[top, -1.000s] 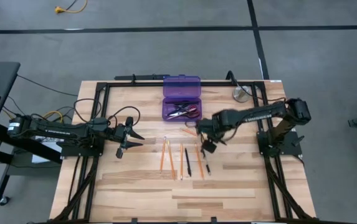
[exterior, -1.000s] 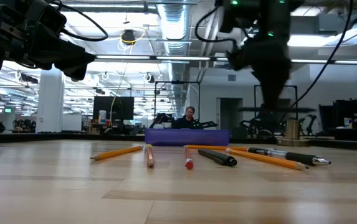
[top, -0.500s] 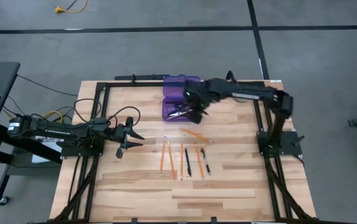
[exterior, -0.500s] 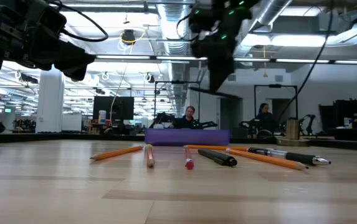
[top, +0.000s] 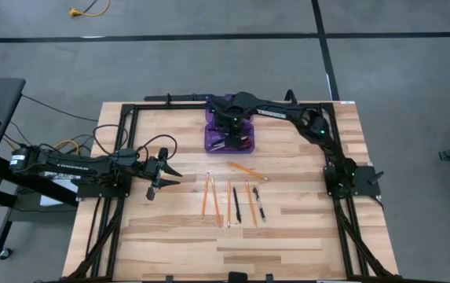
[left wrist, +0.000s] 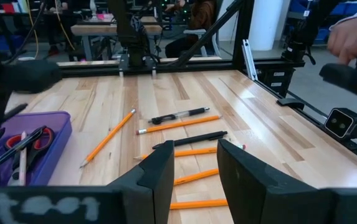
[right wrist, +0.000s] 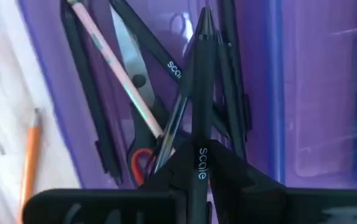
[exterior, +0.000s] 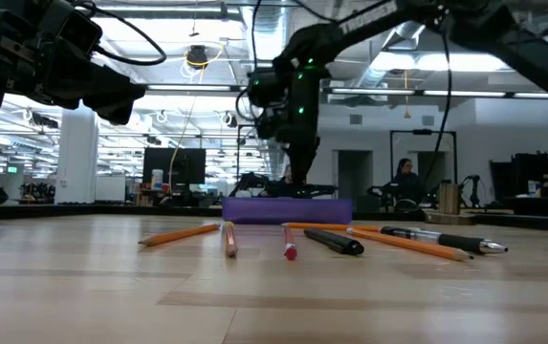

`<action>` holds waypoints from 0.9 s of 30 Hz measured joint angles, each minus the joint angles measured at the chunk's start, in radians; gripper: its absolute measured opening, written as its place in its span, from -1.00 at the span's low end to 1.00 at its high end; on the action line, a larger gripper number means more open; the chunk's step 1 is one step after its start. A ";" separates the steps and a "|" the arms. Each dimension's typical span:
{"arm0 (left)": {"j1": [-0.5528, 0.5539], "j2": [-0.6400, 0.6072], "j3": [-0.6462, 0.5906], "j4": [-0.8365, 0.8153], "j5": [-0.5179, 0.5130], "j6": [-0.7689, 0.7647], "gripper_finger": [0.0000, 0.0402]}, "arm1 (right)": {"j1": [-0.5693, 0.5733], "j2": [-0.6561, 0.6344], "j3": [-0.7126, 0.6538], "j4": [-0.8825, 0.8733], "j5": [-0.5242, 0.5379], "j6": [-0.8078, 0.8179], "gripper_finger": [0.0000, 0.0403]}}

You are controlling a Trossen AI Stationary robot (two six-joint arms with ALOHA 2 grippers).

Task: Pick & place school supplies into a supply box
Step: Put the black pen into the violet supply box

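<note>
The purple supply box (top: 228, 110) lies open at the table's far middle; red-handled scissors (right wrist: 138, 158), a pencil and dark pens lie in it. My right gripper (top: 230, 130) hangs over the box (right wrist: 303, 93), shut on a black pen (right wrist: 200, 81). Several orange pencils (top: 214, 200) and two dark pens (top: 236, 202) lie flat in a row on the table's middle, and one pencil (top: 246, 170) lies slanted nearer the box. My left gripper (top: 170, 174), open (left wrist: 194, 171), waits left of the row. My right gripper pinches the black pen's barrel (right wrist: 198, 158) between its two fingers. The pen lies across the fingers and sticks out past them, its free end (right wrist: 204, 18) about level over the box. Whether that end touches the things inside, I cannot tell.
The box's lid (top: 230, 102) stands open on the far side. A dark frame rail (top: 177, 99) runs along the table's far edge. In the low view, people (exterior: 405, 177) sit in the room behind the table. Bare wood lies near the row (top: 232, 244).
My right gripper has swung from beside the row of pens toward the far edge and leftward, and now hangs over the purple box with the black pen in its fingers. The left arm and the pencils on the table have kept still.
</note>
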 joint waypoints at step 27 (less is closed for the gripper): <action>0.000 0.000 0.000 -0.021 0.000 0.011 -0.45 | -0.015 0.062 0.053 -0.024 0.090 0.000 -0.75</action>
